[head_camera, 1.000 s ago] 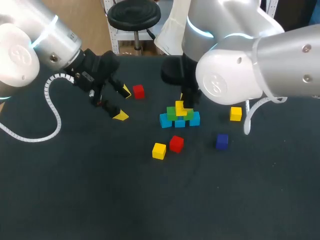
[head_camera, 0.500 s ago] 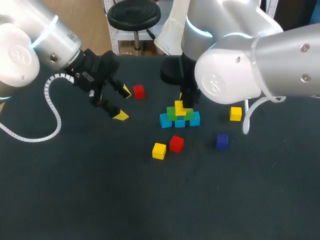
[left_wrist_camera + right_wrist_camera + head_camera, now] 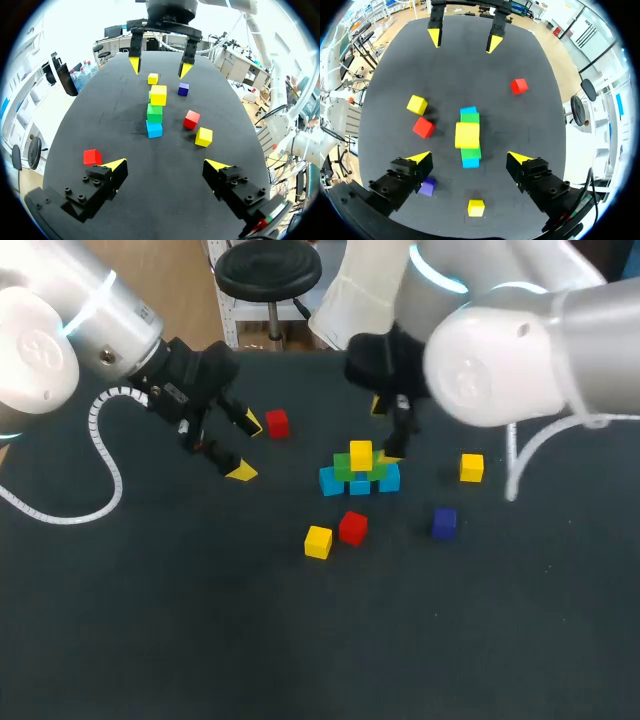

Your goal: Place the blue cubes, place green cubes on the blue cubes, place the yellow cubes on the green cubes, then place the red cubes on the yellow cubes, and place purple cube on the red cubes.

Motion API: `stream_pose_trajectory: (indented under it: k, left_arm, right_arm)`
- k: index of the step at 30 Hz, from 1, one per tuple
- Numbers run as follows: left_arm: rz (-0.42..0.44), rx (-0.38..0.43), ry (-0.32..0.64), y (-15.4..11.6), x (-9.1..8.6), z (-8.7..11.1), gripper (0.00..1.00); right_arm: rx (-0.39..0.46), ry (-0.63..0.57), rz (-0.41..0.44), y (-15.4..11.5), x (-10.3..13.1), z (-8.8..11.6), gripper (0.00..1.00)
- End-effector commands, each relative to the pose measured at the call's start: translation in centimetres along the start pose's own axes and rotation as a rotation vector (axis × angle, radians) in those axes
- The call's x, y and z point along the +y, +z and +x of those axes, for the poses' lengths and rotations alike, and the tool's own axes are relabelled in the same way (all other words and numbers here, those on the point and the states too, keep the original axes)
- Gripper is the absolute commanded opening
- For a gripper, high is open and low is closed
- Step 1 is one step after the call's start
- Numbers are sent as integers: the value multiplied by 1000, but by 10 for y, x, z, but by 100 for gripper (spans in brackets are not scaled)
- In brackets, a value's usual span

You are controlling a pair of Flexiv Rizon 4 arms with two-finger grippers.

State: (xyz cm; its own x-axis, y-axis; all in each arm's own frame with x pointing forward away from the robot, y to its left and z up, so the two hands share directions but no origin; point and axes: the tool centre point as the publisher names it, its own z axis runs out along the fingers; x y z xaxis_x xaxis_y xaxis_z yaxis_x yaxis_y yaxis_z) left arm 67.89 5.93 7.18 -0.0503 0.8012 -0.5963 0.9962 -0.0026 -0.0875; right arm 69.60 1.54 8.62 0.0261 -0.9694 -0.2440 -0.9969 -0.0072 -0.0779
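head view: left gripper [image 3: 245, 448] over the left of the table [image 3: 150, 620], fingers spread wide, nothing between them; lone red cube [image 3: 277, 423] just beside its far tip; in the middle, three blue cubes [image 3: 330, 481] in a row, two green cubes [image 3: 343, 466] on them, top yellow cube [image 3: 361, 455] on the green; right gripper [image 3: 384, 430] just behind this pile, spread wide, empty, not touching it; second red cube [image 3: 352, 527] and front yellow cube [image 3: 318, 541] close together before the pile; purple cube [image 3: 444, 522] and side yellow cube [image 3: 472, 467] off to the right.

left wrist view: own fingers far apart, gripping nothing; lone red cube [image 3: 92, 157] beside one tip; pile ahead, end-on, top yellow cube [image 3: 158, 95] uppermost; right gripper [image 3: 159, 67] beyond it, fingers wide.

right wrist view: own fingers wide, empty; pile between and ahead of the tips, top yellow cube [image 3: 467, 135] in its middle; purple cube [image 3: 427, 186] under one finger; left gripper [image 3: 464, 40] at the far edge.
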Motion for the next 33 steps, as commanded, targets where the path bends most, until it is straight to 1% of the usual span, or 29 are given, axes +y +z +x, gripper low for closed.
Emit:
stream_pose_trajectory:
  k: [1,3,5,6,8,13,15,17,23,28,33]
  left_arm:
    - [-1,-2,3,0,0,1,100]
    - [-1,-2,3,0,0,1,100]
    - [-1,-2,3,0,0,1,100]
    - [-1,-2,3,0,0,1,100]
    - [-1,-2,3,0,0,1,100]
    - [-1,-2,3,0,0,1,100]
    - [-1,-2,3,0,0,1,100]
    - [-1,-2,3,0,0,1,100]
    - [-1,-2,3,0,0,1,100]
    - [-1,-2,3,0,0,1,100]
    - [-1,-2,3,0,0,1,100]
  right_arm:
    - [-44,14,9,-12,11,30,100]
    - [-26,46,10,-12,12,43,100]
    - [-36,85,10,-13,13,57,100]
    - [-24,103,11,-12,14,63,100]
    - [-39,139,9,-11,16,76,100]
    - [-30,209,14,-7,22,101,100]
    - [-5,232,13,-3,22,110,100]
    - [-11,239,12,-2,24,118,100]
    - [6,242,16,4,20,137,100]
    - [5,216,2,11,12,147,100]
    - [10,194,-18,20,8,152,100]
